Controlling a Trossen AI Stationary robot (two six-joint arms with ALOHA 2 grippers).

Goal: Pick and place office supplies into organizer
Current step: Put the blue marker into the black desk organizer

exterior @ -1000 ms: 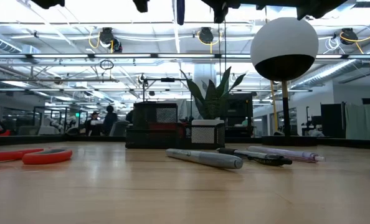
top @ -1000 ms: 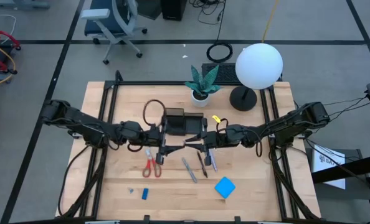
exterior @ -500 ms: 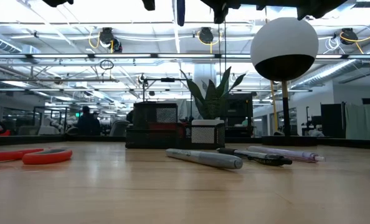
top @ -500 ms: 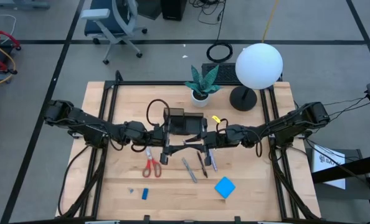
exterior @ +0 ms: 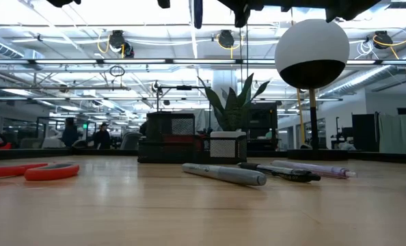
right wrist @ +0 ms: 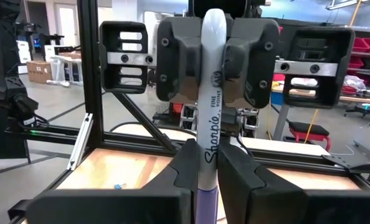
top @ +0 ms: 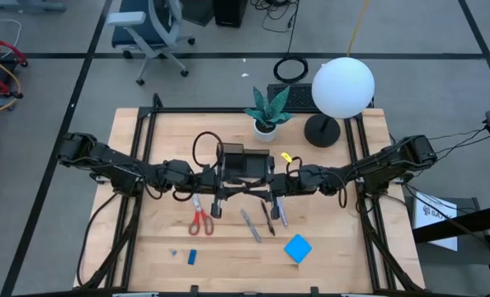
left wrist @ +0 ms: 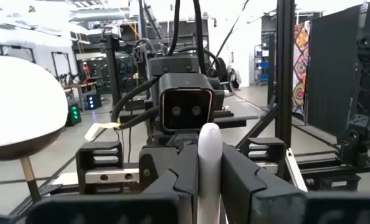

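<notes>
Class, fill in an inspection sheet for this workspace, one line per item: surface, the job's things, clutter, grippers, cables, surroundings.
Surface: wooden table, dark frame rails along its sides.
Job's things: black organizer mid-table; red-handled scissors, three pens, blue pad and small blue piece lying on the wood; a white Sharpie marker is held in the air.
Clutter: potted plant and globe lamp at the far edge.
Grippers: left gripper and right gripper meet nose to nose in front of the organizer, both shut on the marker.
Cables: black loops on both arms; a coil on the floor.
Surroundings: office chair; people far off in the low view.
</notes>
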